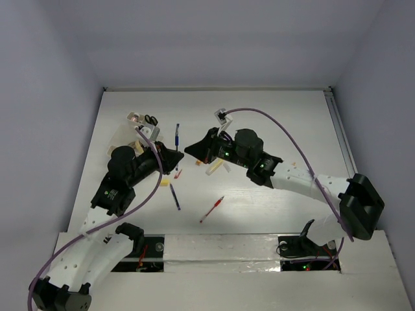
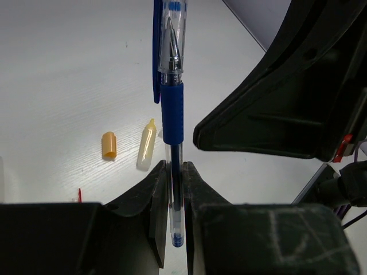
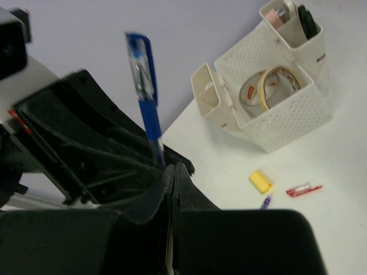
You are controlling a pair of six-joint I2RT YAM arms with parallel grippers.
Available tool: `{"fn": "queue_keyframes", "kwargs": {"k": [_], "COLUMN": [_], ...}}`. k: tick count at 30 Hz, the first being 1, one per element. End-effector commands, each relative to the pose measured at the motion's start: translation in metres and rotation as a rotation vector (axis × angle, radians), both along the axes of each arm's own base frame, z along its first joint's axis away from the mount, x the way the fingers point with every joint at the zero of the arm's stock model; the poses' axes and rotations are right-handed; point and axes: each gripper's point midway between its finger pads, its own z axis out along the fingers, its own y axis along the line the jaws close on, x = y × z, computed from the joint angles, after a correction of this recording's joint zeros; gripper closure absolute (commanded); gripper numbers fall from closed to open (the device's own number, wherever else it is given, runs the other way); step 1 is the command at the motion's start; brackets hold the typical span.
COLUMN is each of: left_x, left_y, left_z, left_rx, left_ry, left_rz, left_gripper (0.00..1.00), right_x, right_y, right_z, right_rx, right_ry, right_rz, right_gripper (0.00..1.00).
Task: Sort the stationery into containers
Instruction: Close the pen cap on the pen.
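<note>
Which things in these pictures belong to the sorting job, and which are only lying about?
Job:
blue gel pen with clear barrel, gripped by left end effector
white perforated plastic organiser
red pen, lying loose
small orange cap
small yellow block

Not part of it:
purple cables on the arms
white table itself

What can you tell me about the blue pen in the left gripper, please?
The blue pen looks plastic: a clear barrel showing the ink tube, a blue rubbery grip sleeve and a blue clipped cap over its tip. The left gripper is shut on the clear barrel near the back end, so the capped end points away from it, raised off the table. Nothing else visibly touches it.
</note>
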Motion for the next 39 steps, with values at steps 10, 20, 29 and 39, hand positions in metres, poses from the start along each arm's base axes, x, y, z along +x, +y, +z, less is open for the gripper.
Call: {"fn": "queue_keyframes", "kwargs": {"k": [10, 20, 29, 39], "left_x": [0.0, -0.002, -0.004, -0.003], "left_y": [-0.003, -0.009, -0.011, -0.011], "left_z": [0.019, 0.015, 0.015, 0.016], "left_rx": [-0.023, -0.026, -0.031, -0.03], "left_ry": [-0.076, -0.062, -0.061, -0.063], "left_rz": [-0.023, -0.066, -0.082, -0.078], "left_gripper": [1.0, 1.0, 1.0, 1.0], "right_x": [-0.005, 0.036, 0.062, 0.059], "right_y": [-0.024, -0.015, 0.006, 0.014], "right_z": [0.038, 0.097, 0.088, 0.07], "right_rx": [-0.004, -0.058, -0.122, -0.139], "right_ry": [-0.121, -0.219, -0.182, -0.14], "right_rz": [-0.061, -0.148, -0.179, -0.137], "right_gripper": [0.46, 0.12, 0.26, 0.46]}}
